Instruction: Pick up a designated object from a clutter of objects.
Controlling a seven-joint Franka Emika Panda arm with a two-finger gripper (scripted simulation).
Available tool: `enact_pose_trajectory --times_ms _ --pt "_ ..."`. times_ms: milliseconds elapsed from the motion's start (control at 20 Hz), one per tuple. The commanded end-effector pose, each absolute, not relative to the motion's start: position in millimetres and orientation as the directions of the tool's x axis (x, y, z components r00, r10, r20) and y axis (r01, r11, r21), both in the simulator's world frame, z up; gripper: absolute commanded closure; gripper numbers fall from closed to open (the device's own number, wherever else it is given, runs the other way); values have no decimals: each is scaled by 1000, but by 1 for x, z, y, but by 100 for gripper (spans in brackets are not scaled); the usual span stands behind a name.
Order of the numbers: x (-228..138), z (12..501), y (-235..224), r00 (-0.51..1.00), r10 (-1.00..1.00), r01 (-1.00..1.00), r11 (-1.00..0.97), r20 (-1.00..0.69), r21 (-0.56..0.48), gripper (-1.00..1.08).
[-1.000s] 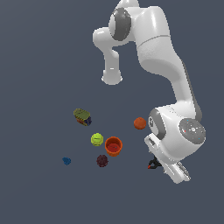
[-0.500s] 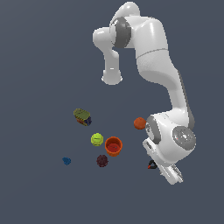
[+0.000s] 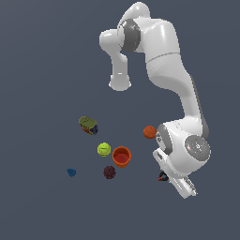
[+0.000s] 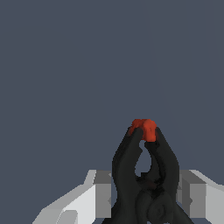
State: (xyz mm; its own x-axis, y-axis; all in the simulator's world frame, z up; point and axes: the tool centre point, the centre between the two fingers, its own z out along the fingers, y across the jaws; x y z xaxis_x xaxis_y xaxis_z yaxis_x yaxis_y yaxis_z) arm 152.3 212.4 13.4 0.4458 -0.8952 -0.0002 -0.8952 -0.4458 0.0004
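- The white arm (image 3: 173, 89) bends down from its base at the top of the exterior view, and its wrist sits low on the exterior view's right
- The gripper (image 4: 142, 194) shows in the wrist view as two pale grey fingers (image 4: 103, 192), one on each side of the black clamp (image 4: 144, 175)
- The clamp stands between those fingers, its two black prongs arching up and meeting at a red-orange tip (image 4: 143, 129)
- The fingers lie close against the clamp's flanks, yet whether they press on it or merely flank it cannot be told (the contact itself is hidden behind the black body)
- In the exterior view only a dark scrap with a red spot (image 3: 162, 178) peeks out at the wrist's lower edge
- Apart from the wrist, towards the exterior view's left, lie an orange cup (image 3: 121, 156), a yellow-green ball (image 3: 103, 149) just beside it, and a maroon ball (image 3: 109, 172) below both
- An olive block (image 3: 87, 124) sits further up, a blue bit (image 3: 71, 172) lies furthest left, and an orange ball (image 3: 149, 132) rests close to the arm's lower link
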Motion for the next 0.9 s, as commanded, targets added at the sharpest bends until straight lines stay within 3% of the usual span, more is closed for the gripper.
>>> enact_pose_trajectory --times_ms 0,850 --pt "152 14 212 446 -895 -895 -446 0 0 108" --pt "133 36 204 446 -895 -895 -446 -1 0 108"
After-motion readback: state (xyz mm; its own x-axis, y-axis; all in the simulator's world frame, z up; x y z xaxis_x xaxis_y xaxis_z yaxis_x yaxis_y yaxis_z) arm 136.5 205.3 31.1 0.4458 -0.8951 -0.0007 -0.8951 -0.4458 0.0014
